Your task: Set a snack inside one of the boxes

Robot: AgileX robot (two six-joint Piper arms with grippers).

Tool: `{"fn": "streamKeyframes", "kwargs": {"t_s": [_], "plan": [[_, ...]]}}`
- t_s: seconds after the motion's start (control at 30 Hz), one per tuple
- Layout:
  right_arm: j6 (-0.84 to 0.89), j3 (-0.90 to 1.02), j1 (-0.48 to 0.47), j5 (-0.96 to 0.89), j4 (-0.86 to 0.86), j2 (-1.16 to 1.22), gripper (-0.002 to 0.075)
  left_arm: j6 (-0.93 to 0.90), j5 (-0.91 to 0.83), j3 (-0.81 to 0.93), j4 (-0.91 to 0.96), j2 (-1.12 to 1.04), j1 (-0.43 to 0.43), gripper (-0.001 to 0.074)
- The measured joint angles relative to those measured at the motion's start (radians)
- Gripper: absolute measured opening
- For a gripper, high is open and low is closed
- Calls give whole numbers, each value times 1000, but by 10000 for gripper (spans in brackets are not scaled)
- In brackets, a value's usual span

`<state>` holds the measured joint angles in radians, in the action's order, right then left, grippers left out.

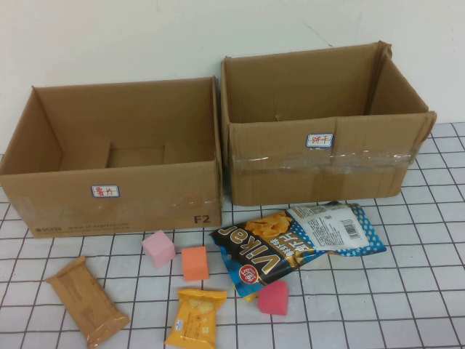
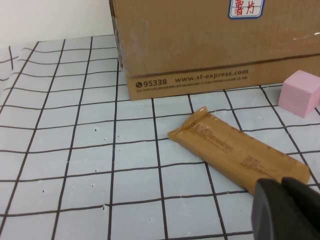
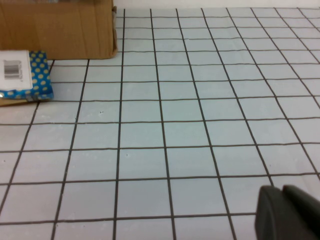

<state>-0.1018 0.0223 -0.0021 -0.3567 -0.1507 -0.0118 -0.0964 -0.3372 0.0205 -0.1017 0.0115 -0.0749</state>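
Several snacks lie in front of two open cardboard boxes, the left box (image 1: 65, 211) and the right box (image 1: 363, 182). They are a brown bar (image 1: 87, 299), a yellow packet (image 1: 195, 318), a black chip bag (image 1: 265, 251) and a blue-and-white packet (image 1: 338, 227). Neither gripper shows in the high view. My left gripper (image 2: 281, 182) is shut and empty, just short of the brown bar's (image 2: 235, 150) near end. My right gripper (image 3: 281, 189) is shut and empty over bare table, far from the blue-and-white packet (image 3: 25, 75).
Three foam cubes sit among the snacks: pink (image 1: 158, 248), orange (image 1: 195, 263) and red (image 1: 274, 298). The pink cube (image 2: 300, 92) lies beside the left box (image 2: 200, 45). The right box's corner (image 3: 55, 30) shows in the right wrist view. The table is a white grid.
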Motion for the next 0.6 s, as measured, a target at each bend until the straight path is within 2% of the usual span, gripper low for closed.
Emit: {"fn": "streamKeyframes", "kwargs": {"t_s": [0.27,0.47,0.6], "plan": [[0,7,0,55,0,0,-1,0,16,0,0,0,0,-1],[0,6,0,336,-44,0,-1,0,323,6,0,0,0,-1],[0,6,0,602,-53,0,-1,-2,524,6,2,0,0,-1]]}}
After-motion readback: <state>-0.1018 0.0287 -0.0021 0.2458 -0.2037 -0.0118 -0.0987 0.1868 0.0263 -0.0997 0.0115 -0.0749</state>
